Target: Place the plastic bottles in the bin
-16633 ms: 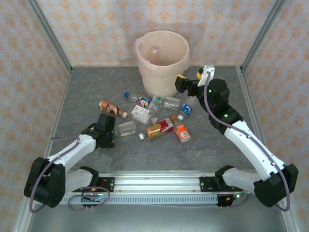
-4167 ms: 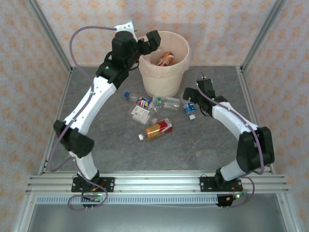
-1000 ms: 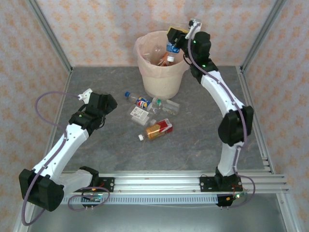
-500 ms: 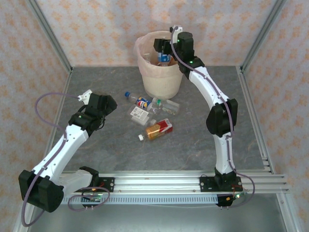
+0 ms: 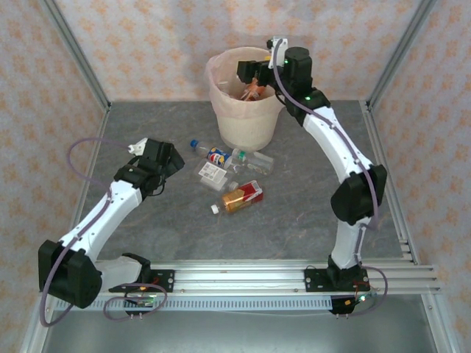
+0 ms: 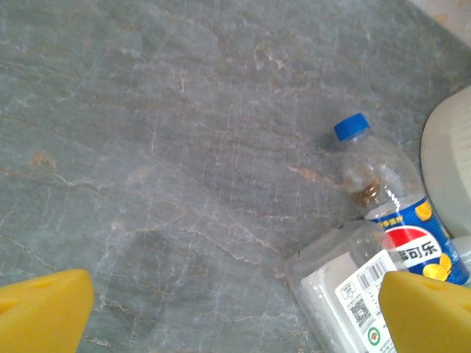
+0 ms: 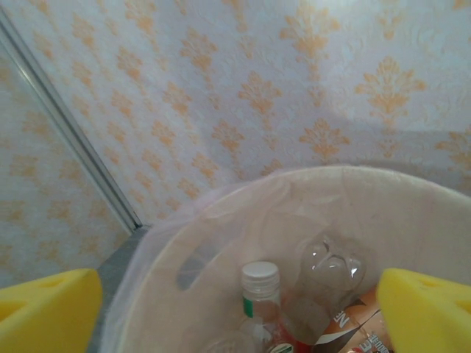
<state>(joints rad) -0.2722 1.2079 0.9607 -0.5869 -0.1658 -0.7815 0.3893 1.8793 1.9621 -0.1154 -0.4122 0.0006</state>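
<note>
Left gripper (image 5: 166,157): jaws spread wide, nothing held; low over the table (image 5: 309,213), just left of the loose bottles.
Left on table: at least four, namely blue-capped cola bottle (image 6: 386,206), clear white-labelled bottle (image 6: 342,283), clear bottle (image 5: 254,157), amber red-labelled bottle (image 5: 240,195); all lying down, clustered in front of the bin.
Bin (image 5: 224,118): several bottles inside, among them a white-capped bottle (image 7: 259,290); count unclear.
Right gripper (image 5: 249,71): over bin mouth, jaws wide apart, empty.
Progress: judged well past half; cola bottle nearest for next pick.

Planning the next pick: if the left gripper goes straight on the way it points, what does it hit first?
The left gripper would probably meet bare table, beside the clear white-labelled bottle and Pepsi bottle; depth unclear.
</note>
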